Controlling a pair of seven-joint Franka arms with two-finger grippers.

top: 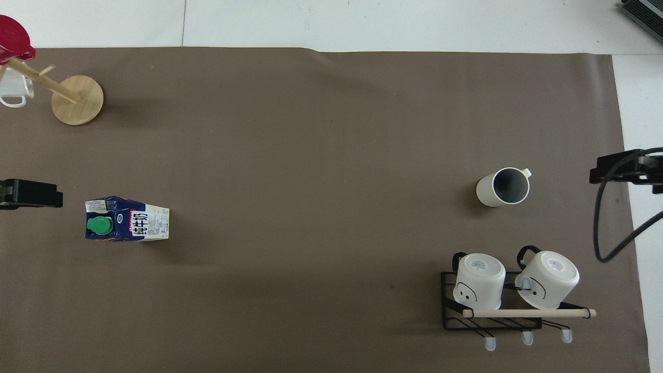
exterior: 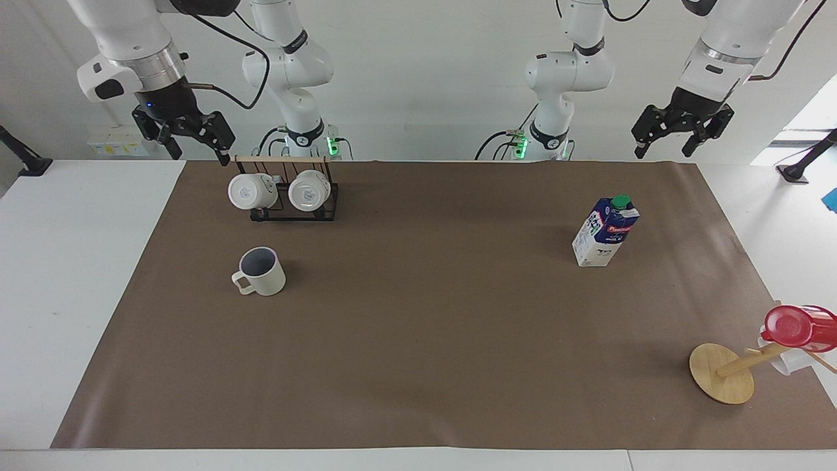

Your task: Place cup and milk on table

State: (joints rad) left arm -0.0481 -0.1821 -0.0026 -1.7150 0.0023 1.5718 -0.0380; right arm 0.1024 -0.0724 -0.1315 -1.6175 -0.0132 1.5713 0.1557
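The cream-white cup (exterior: 260, 272) (top: 503, 187) with a dark inside stands upright on the brown sheet (exterior: 425, 307) of the table, toward the right arm's end. The blue-and-white milk carton (exterior: 605, 231) (top: 127, 225) with a green cap stands upright toward the left arm's end. My right gripper (exterior: 193, 137) (top: 621, 168) hangs open and empty in the air beside the mug rack, over the sheet's edge. My left gripper (exterior: 680, 134) (top: 31, 192) hangs open and empty high over the table's edge near the robots.
A black wire rack (exterior: 294, 196) (top: 492, 311) with a wooden bar holds two white mugs with black handles, nearer to the robots than the cup. A wooden mug tree (exterior: 722, 373) (top: 76, 99) with a red translucent cup (exterior: 798, 327) stands at the left arm's end, far from the robots.
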